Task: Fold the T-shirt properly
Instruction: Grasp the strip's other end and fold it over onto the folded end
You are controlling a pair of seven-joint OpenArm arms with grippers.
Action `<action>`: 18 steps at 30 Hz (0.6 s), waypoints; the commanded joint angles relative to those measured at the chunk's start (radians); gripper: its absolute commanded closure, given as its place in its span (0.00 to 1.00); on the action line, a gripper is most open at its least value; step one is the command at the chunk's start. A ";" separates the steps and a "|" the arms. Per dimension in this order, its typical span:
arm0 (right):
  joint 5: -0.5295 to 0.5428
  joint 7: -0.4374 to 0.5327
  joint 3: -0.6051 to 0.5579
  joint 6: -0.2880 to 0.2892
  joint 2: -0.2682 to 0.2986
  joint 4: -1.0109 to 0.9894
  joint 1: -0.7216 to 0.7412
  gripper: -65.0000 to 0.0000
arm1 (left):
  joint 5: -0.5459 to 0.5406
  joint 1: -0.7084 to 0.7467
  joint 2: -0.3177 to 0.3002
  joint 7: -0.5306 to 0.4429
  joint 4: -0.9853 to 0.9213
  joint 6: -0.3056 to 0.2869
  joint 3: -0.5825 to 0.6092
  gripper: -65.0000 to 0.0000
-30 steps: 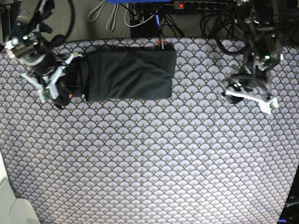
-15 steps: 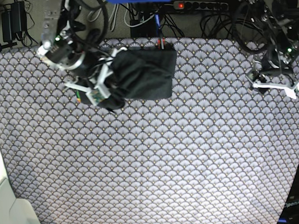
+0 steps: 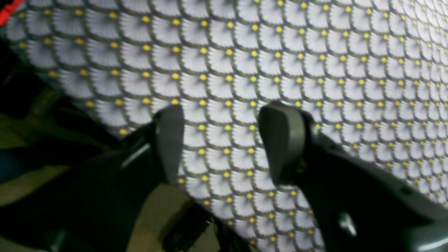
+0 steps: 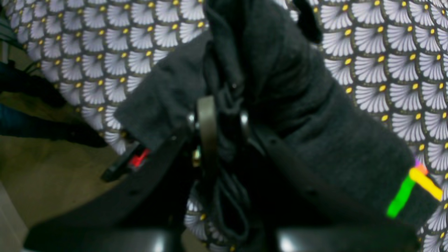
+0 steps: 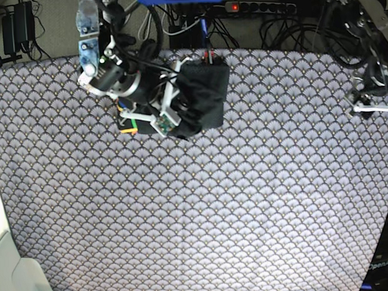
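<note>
Right gripper (image 4: pixel 224 119): the two fingers (image 4: pixel 207 126) stand almost together, pinching a bunched fold of the T-shirt (image 4: pixel 301 115) between them; dark fabric spills over both sides of the jaws and hangs below them. At about 4 o'clock in the right wrist view, a short green, yellow and orange line graphic (image 4: pixel 413 189) shows on the shirt's outer layer.

Left gripper (image 3: pixel 224 140): the fingers (image 3: pixel 283 136) stand well apart with nothing between them; only the scallop-patterned cloth (image 3: pixel 280 52) shows through the gap, and the pads do not appear to touch it.

Base view: the right gripper (image 5: pixel 173 114) sits over the middle of the T-shirt (image 5: pixel 204 93), which lies as a compact dark bundle at roughly 12 o'clock on the scallop-patterned cloth (image 5: pixel 216 215), close to the cloth's far edge. The part of the shirt in the gripper is lifted and doubled over the rest. The left gripper (image 5: pixel 372 105) hangs at about 2 o'clock, at the cloth's edge, well apart from the shirt. Beyond the far edge, at 12 o'clock, lie a power strip (image 5: pixel 259 6) and loose cables (image 5: pixel 137 19).
</note>
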 commanded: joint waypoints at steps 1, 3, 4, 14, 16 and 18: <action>0.017 0.027 -0.004 0.003 -0.007 0.016 0.017 1.00 | -0.004 -0.005 -0.017 -0.013 0.012 -0.001 -0.006 0.44; 0.017 0.025 -0.004 0.003 -0.010 0.011 0.031 1.00 | -0.004 0.005 -0.020 -0.013 0.012 -0.001 -0.006 0.44; 0.017 0.025 -0.005 0.003 -0.023 0.009 0.035 1.00 | -0.004 0.008 -0.029 -0.013 0.014 -0.001 -0.006 0.44; 0.017 0.025 -0.005 0.003 -0.058 -0.073 0.069 1.00 | -0.004 0.012 -0.071 -0.013 0.015 -0.002 -0.004 0.44; 0.017 0.025 -0.005 0.003 -0.058 -0.104 0.072 1.00 | -0.004 0.012 -0.072 -0.013 0.015 -0.002 -0.004 0.44; 0.017 0.027 -0.005 0.003 -0.058 -0.109 0.072 1.00 | -0.004 0.013 -0.077 -0.013 0.017 -0.002 -0.006 0.44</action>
